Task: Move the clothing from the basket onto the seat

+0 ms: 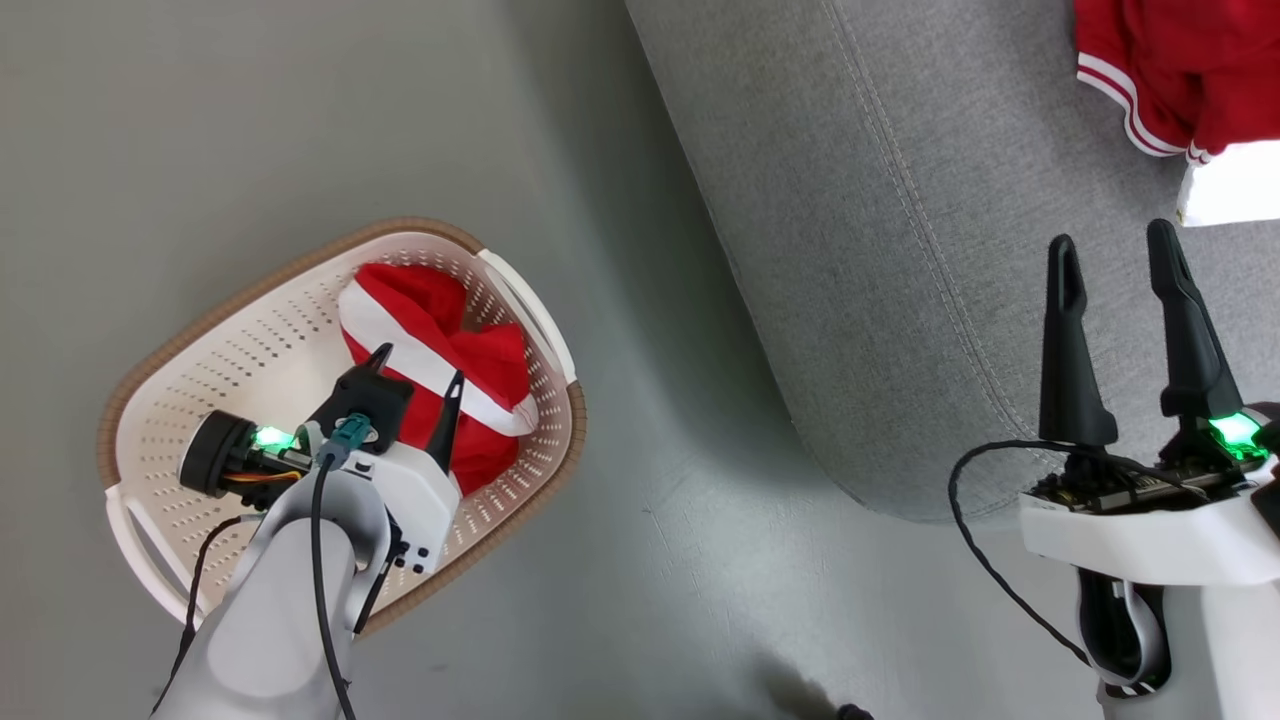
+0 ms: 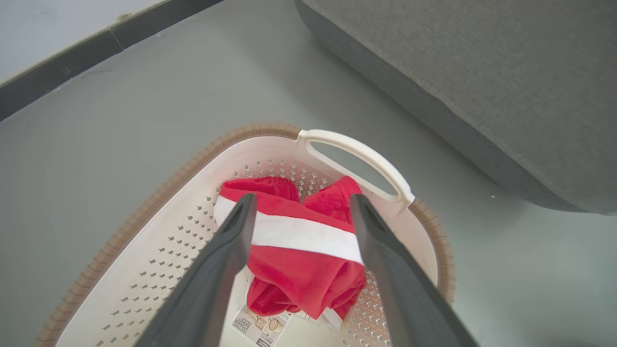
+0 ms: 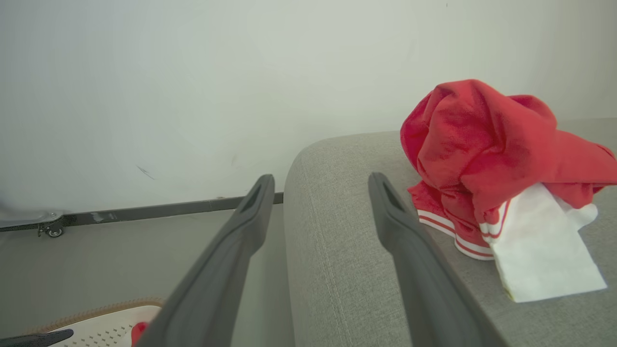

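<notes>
Left end effector (image 1: pixel 418 364), spread, is angled down over clothing (image 1: pixel 490 355) in the basket (image 1: pixel 230 370); right end effector (image 1: pixel 1111 238), spread, is held level over the seat (image 1: pixel 900 250).

The seat (image 1: pixel 900 250) is grey woven cloth, rough and matt, with stitched seams. The basket (image 2: pixel 159 270) is smooth cream plastic with small holes, and its brown rim looks ribbed. The clothing (image 2: pixel 299 274) is soft red cloth with white bands. The floor (image 1: pixel 200 120) is smooth and matt grey.
</notes>
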